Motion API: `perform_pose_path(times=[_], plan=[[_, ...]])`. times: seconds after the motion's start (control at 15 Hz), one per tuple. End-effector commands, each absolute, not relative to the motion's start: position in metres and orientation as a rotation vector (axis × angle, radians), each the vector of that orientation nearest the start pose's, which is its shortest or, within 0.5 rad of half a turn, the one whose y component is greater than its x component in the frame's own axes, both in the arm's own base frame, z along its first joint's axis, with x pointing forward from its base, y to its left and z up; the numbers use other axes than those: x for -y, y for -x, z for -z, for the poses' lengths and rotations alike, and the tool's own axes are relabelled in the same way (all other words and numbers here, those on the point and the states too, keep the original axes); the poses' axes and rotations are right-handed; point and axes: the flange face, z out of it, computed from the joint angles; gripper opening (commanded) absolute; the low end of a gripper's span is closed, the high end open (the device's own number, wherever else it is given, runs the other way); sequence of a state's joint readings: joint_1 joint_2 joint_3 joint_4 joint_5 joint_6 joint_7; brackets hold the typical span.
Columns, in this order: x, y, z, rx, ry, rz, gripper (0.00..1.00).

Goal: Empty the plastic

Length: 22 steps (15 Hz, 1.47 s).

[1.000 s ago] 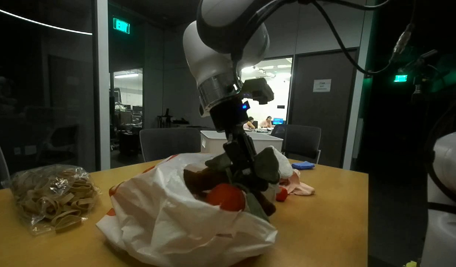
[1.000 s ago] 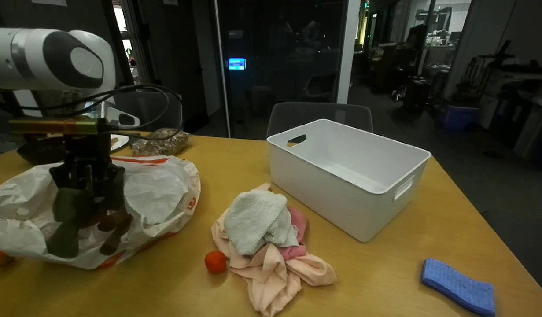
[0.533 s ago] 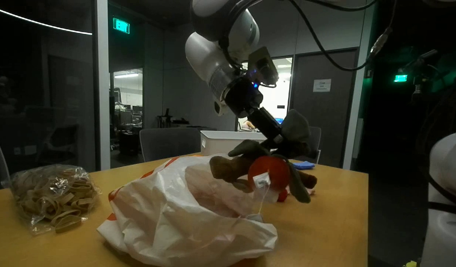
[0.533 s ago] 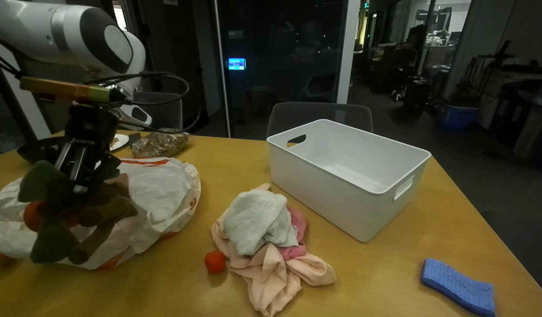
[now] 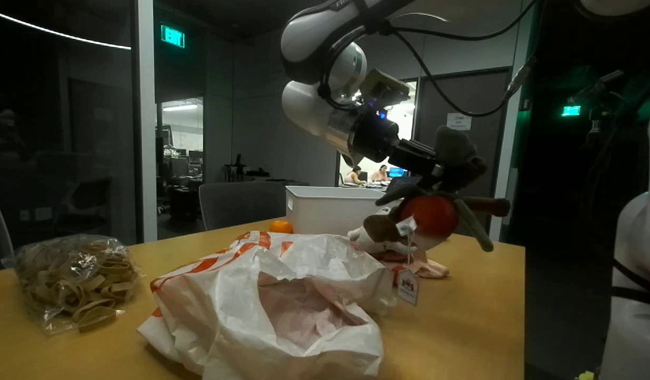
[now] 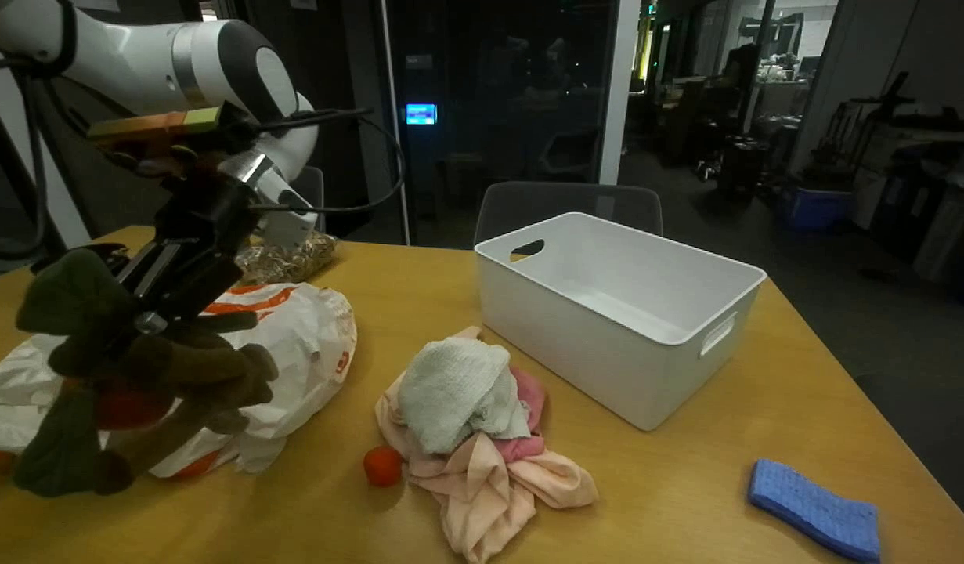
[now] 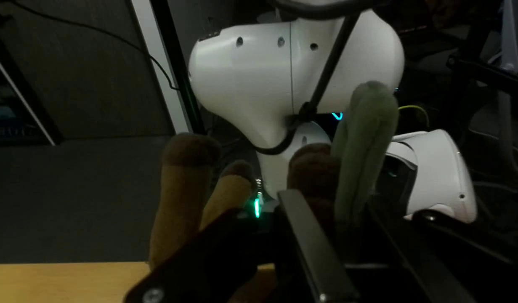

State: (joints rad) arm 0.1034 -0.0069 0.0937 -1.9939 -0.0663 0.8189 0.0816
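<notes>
White plastic bag (image 5: pixel 219 311) with red print, nearest in an exterior view, slumped on the table (image 5: pixel 462 322); its mouth gapes and the crumpled, pinkish inside shows; to its left, clear bag of tan loops (image 5: pixel 82 285), near the left-hand edge; up and to the right of that mouth, raised above the table in both exterior views, my gripper (image 5: pixel 442 177) is clamped on a soft toy (image 5: pixel 435 214), which has brown limbs, grey-green leaf-shaped flaps and a red round middle; I hold the soft toy outside the white plastic bag, with a printed tag (image 5: pixel 407 286) hanging from it; in my wrist view its brown limbs and a green flap rise beyond the gripper, the contact itself lost in the dark; farther off, small red ball (image 6: pixel 383 466), just beside a peach cloth (image 6: pixel 489 501) that lies spread on the table, a pink cloth (image 6: pixel 531 399) upon it and a pale towel (image 6: pixel 454 392) uppermost; blue folded cloth (image 6: pixel 814 509), in an exterior view, near the right-hand edge; white bin (image 6: pixel 575 341), upright at the far right corner in that view; orange ball (image 5: pixel 281 227), in an exterior view, beside the white bin near the far edge, touching or not I cannot tell; chair (image 6: pixel 572 205), beyond the far edge, behind the white bin
</notes>
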Motion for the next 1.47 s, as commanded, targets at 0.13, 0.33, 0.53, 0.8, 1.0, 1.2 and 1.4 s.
perform_pose_path(times=[0.13,0.33,0.53,0.8,1.0,1.2,1.4], plan=[[-0.03,-0.388,-0.485,0.011,3.147,-1.802,0.12],[-0.025,-0.396,-0.513,-0.015,3.35,-1.73,0.12],[-0.036,-0.41,-0.538,-0.025,3.549,-1.552,0.13],[-0.065,-0.448,-0.539,0.067,3.741,-1.132,0.14],[-0.093,-0.475,-0.532,0.275,3.817,-0.794,0.13],[-0.121,-0.506,-0.535,0.501,3.855,-0.487,0.13],[-0.148,-0.537,-0.535,0.764,3.84,-0.217,0.13]])
